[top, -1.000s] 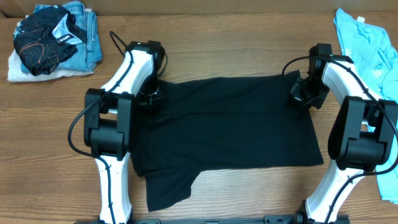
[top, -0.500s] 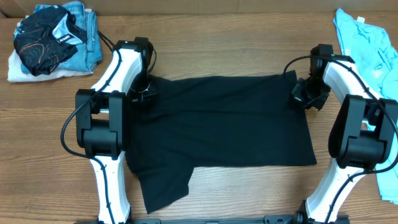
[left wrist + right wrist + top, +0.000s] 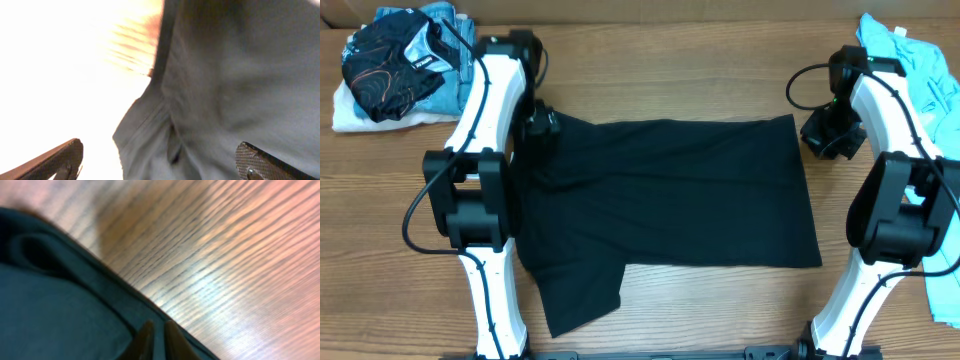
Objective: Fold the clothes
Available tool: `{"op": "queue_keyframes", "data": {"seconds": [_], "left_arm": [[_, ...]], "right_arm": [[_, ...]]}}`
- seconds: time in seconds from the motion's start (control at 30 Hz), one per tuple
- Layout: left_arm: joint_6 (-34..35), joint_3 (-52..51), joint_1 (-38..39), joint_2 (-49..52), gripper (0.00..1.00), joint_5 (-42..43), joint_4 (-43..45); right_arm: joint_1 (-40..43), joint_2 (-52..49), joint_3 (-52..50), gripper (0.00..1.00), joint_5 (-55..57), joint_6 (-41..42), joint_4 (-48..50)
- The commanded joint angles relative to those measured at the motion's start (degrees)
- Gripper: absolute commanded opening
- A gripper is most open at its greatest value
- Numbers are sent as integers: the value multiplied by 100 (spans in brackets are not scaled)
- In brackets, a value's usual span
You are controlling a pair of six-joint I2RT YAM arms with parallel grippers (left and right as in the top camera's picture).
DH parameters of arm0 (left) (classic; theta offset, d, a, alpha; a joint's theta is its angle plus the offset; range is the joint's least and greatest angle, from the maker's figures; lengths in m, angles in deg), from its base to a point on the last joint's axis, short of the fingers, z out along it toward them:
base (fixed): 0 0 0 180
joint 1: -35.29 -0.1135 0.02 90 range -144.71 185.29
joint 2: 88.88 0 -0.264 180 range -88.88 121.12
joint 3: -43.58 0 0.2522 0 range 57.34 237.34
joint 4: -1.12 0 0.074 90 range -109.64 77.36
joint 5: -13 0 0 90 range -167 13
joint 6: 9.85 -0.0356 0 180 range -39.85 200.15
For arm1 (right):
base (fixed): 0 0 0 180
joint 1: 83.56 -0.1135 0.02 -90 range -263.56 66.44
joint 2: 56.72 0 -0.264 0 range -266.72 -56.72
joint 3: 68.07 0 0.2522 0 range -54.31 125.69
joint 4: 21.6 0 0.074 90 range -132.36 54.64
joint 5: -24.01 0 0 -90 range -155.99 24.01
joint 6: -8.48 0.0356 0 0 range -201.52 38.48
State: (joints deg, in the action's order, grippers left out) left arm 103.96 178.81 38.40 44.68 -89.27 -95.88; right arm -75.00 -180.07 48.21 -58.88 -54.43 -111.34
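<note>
The bench point(image 3: 650, 60) carried the shirt point(image 3: 670, 200), spread flat at centre. It looked limp and light; I'd pinch its far corners. My left end effector point(image 3: 157, 147) gaped empty; the right end effector point(image 3: 156, 330) sat shut by the hem.

Wears glossy white shells along the left arm point(image 3: 490, 100) and the right arm point(image 3: 880, 105), broken by blocky matte-black joint housings. Trails thin black cables point(image 3: 408, 220) in loose loops beside each arm. Ends at the left gripper point(image 3: 157, 160) in flat dark fingers point(image 3: 262, 160) with a fine woven grain and a small pale screw point(image 3: 248, 173), and at the right gripper point(image 3: 159, 341) in slim, dark, tapered fingertips point(image 3: 145, 340).
</note>
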Motion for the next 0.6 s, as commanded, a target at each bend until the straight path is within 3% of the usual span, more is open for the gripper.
{"op": "queue_keyframes", "data": {"seconds": [0.0, 0.03, 0.13, 0.2, 0.43, 0.57], "left_arm": [[28, 1292, 103, -59, 100, -146, -597], [79, 1563, 118, -74, 100, -144, -793], [249, 2253, 146, -138, 100, 133, -1349], [-59, 2461, 144, -229, 100, 754, -1357], [-70, 2382, 168, -1014, 100, 1379, -1360], [-63, 1790, 251, -2061, 100, 1405, -1357]], "right_arm": [[20, 625, 439, 47, 92, 192, -212], [20, 728, 468, 100, 52, 192, -267], [20, 1093, 544, 100, -151, 188, -450], [20, 1311, 575, 100, -304, 188, -560], [20, 2190, 597, 100, -378, 188, -1244], [20, 2743, 592, 100, -378, 188, -1681]]}}
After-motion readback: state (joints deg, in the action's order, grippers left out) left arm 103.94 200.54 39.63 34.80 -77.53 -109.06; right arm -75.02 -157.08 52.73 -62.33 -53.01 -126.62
